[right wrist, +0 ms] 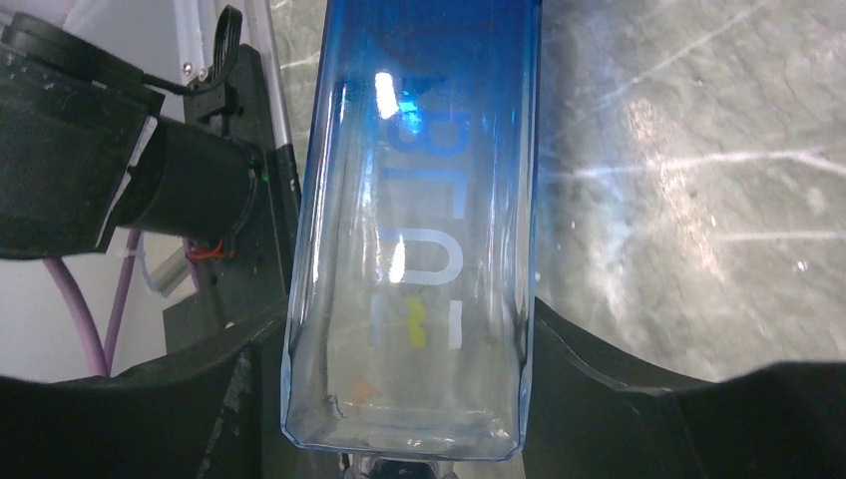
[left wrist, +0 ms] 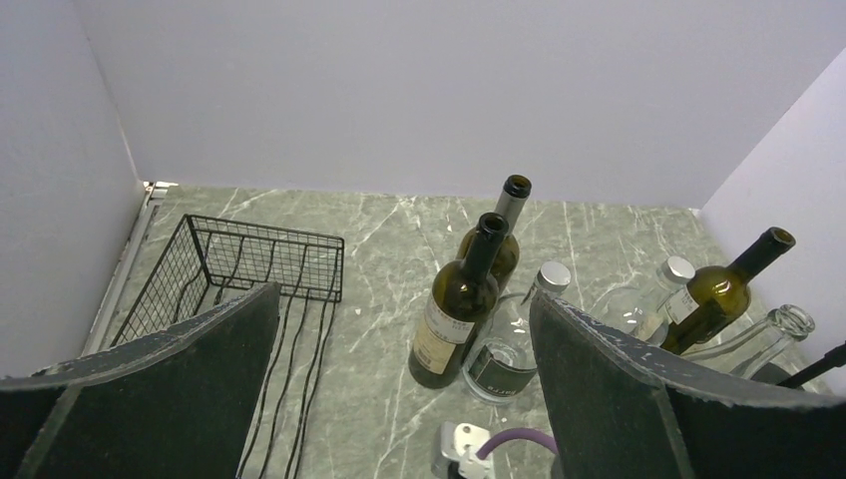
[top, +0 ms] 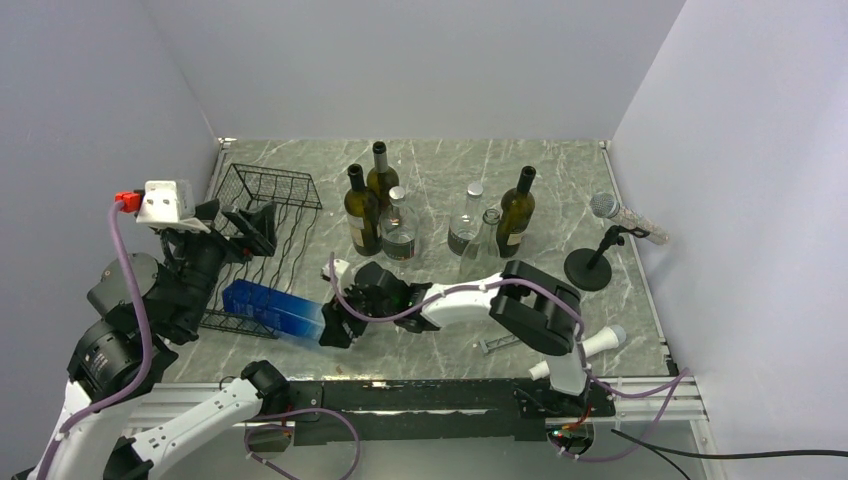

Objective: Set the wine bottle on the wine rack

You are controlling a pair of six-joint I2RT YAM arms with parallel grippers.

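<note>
Right wrist view showed the right gripper (right wrist: 409, 404) clamped across a blue square-sided glass wine bottle (right wrist: 419, 200), one finger on each flat side. From above, that bottle lay level near the near-left corner of the grey marble-patterned table (top: 560, 180). Its far end was over the near end of the black wire wine rack (top: 268, 186) along the left edge; contact could not be told. The left gripper (top: 250, 228) hung wide open above the rack. Mid-table stood dark and clear glass bottles (top: 362, 215).
</note>
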